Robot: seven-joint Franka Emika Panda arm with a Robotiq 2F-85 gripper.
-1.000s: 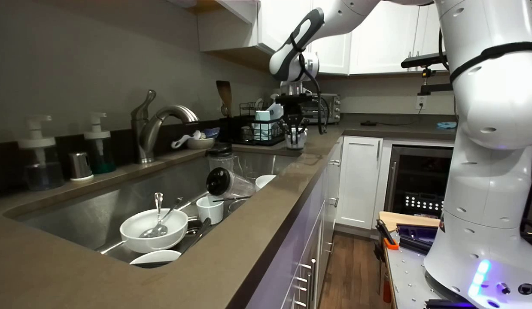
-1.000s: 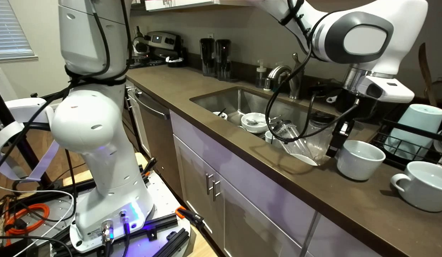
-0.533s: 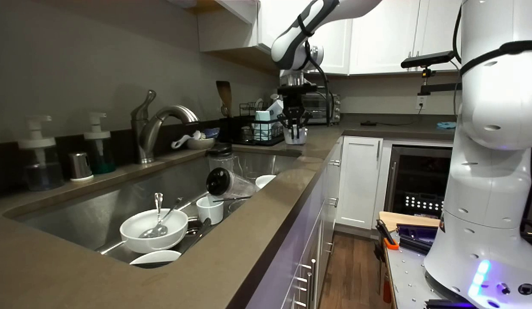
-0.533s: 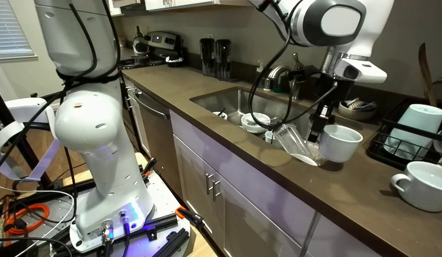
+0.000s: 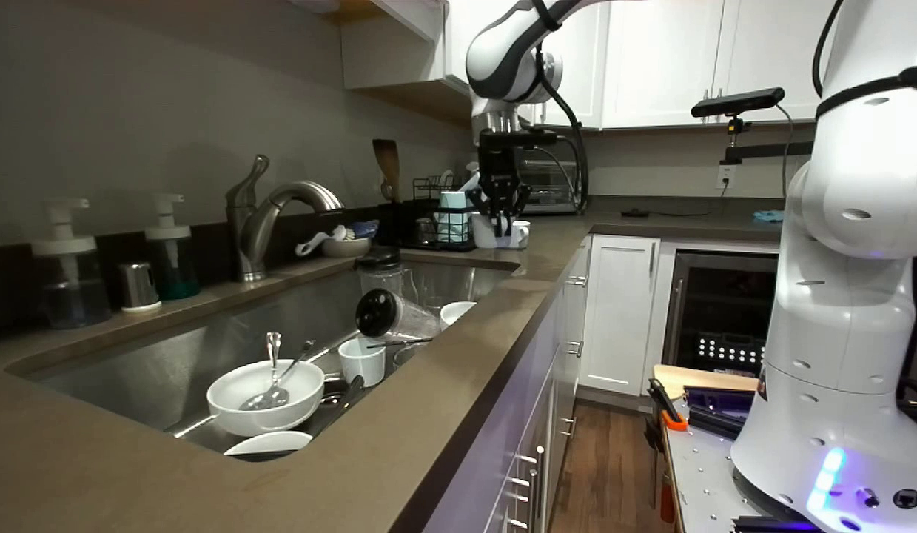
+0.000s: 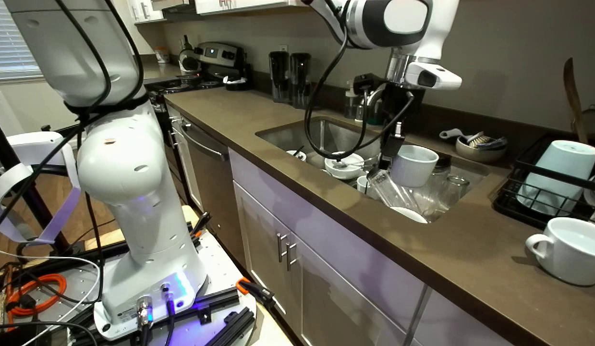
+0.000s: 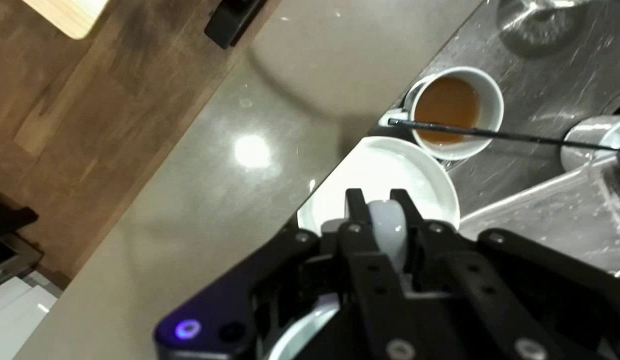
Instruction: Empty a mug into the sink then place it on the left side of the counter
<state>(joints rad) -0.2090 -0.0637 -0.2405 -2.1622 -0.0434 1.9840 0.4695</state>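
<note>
The white ceramic mug (image 6: pixel 412 168) is held by its loop handle (image 7: pixel 388 225): the jaws are closed down on it, with only the handle's thickness left between their tips. The mug is suspended over the sink (image 5: pixel 162 370), clear of the bench (image 6: pixel 470 245) and roughly upright; in the wrist view a white bowl (image 7: pixel 375 170) in the basin is seen beyond the fingertips.

Grasping, lifting and carrying to the sink are judged done. Emptying is judged not yet begun, since the mouth is turned upward and no stream is seen; how much is held inside cannot be made out.

What is left, then, is the tipping, the levelling and the setting down. By the left side, the stretch of bench beyond the sink, toward the stove (image 6: pixel 223 55), is presumably meant. A second white mug (image 6: pixel 568 252) is seen on the bench near the dish rack (image 6: pixel 516 209); by the task's wording, only a single mug need be handled.
</note>
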